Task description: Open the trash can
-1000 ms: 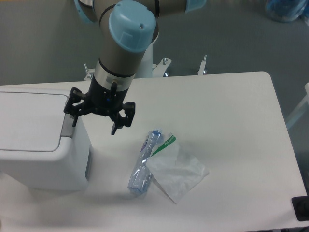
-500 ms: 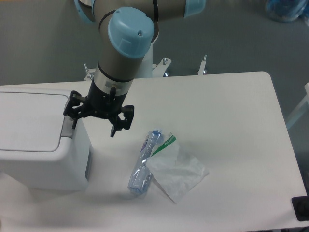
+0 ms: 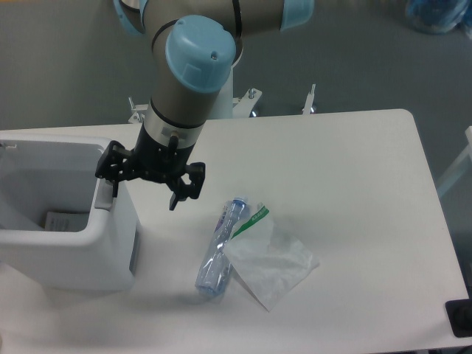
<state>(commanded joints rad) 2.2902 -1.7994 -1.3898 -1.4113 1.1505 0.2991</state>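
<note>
1. Trash can point(image 3: 70, 254) is seen at the left edge of the white table point(image 3: 354, 184), nearest the camera, as a large white boxy bin with rounded corners; it is partly cut off by the left border of the view.
2. Its top is shown open: no flat lid covers the mouth, and the inside walls are visible down to something pale and flat lying low in the cavity, which cannot be identified.
3. A grey side panel point(image 3: 135, 252) is set into the can's right-hand wall, facing the middle of the table.
4. A clear plastic bottle point(image 3: 219, 251) with a blue cap is laid on its side just right of the can, well apart from it, with one end toward the front edge of the table.
5. A clear plastic bag point(image 3: 271, 259) with a green strip near its upper corner is spread flat against the bottle's right side, touching or overlapping it.
6. The gripper point(image 3: 147, 181) is held above the can's right rim, a little farther back, its black fingers spread apart and holding nothing.
7. One finger point(image 3: 109, 171) is placed over the grey tab at the can's right rim, while the other point(image 3: 186, 189) hangs over bare table beyond the can's side; whether the first finger touches the tab cannot be told.
8. The arm point(image 3: 193, 66), grey with light blue caps, is seen rising from the gripper toward the far edge of the table.
</note>
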